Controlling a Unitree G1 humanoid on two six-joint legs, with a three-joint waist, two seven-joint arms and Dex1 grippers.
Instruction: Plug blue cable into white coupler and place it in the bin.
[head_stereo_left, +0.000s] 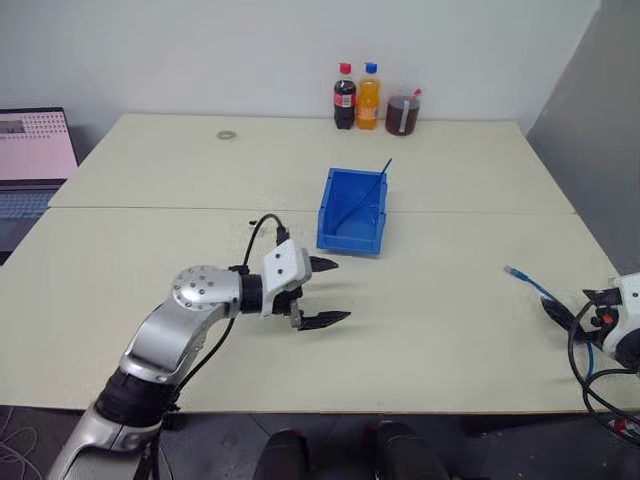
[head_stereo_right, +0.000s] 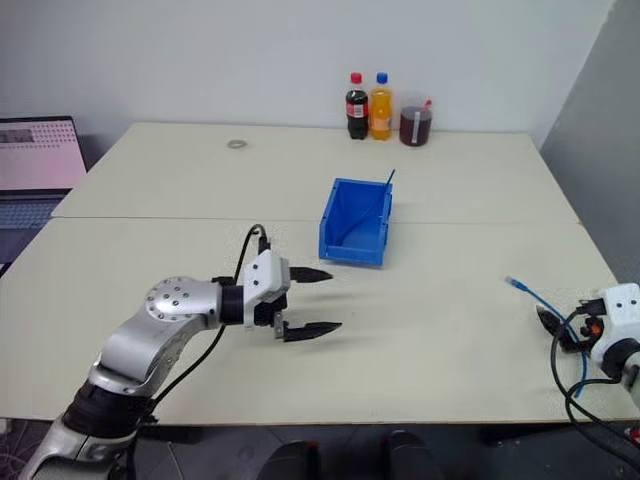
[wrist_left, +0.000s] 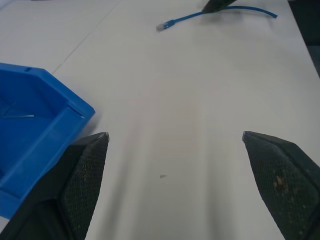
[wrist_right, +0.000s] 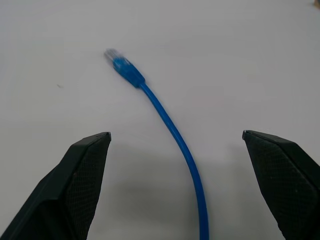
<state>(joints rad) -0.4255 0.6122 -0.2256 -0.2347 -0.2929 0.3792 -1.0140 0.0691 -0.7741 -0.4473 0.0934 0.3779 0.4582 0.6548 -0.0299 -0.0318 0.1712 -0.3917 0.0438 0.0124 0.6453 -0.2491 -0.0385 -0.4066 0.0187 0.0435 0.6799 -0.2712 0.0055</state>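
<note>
We could read no writing: the labels on the bottles were too small, though the dark cola bottle (head_stereo_left: 344, 97) had a red cap and label, the orange one (head_stereo_left: 368, 97) a blue cap. Beside them at the far edge stood a clear jar (head_stereo_left: 402, 113) of dark liquid with a straw. A small ring (head_stereo_left: 227, 134) lay alone on the far left of the table (head_stereo_left: 150, 260), and a laptop (head_stereo_left: 30, 160) with a lit pink screen sat off the table's left side.

The table was pale, matte and smooth, made of two slabs with a seam running across. The bin (head_stereo_left: 352, 210), glossy blue plastic with sloped walls and a lower front lip, sat across the seam near the middle; a thin dark rod leaned out over its far corner. We could not pick out the coupler.

Our left gripper (head_stereo_left: 322, 293) hovered near the bin's front, released, its textured black fingers (wrist_left: 87, 175) spread wide with bare table between them. Nothing stood between it and the bin.

The cable (wrist_right: 165, 120), thin and light blue with a clear plug, lay on the table near the right edge. Our right gripper (wrist_right: 175, 165) was over it, fingers wide apart on either side, grasping nothing.
</note>
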